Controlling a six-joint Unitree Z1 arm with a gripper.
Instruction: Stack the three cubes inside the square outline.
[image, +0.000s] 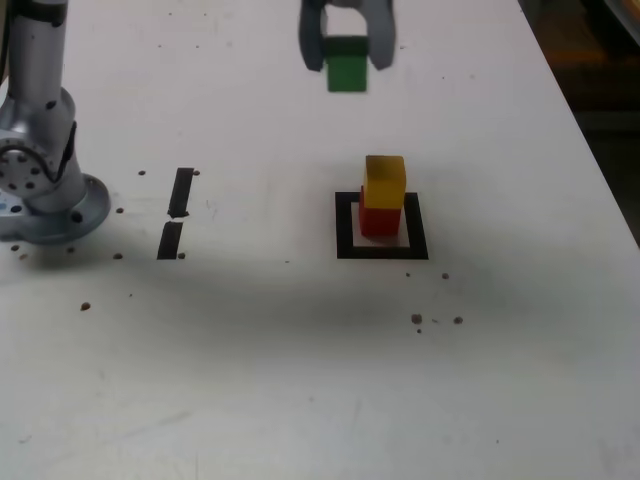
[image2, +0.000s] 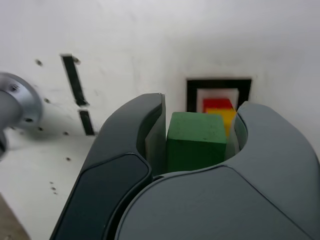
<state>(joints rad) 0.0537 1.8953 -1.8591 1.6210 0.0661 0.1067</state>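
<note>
A: Largest first. The white desk carries the square outline of thick black tape, well apart from the two short black tape strips and the arm's metal base on the exterior view's left. Inside the outline the small yellow cube sits on the small red cube, turned slightly off square to it.

B: And the small green cube?

A: Clamped between the jaws of the grey pincer, held in the air beyond the stack.

B: Risks?

A: Likely an off-centre placement: the yellow top is small and skewed, so a late or tilted release could topple the stack out of the square.

B: Pose?

A: Pincer points downward, above the desk; the wrist view looks past the cube to the stack.
</note>
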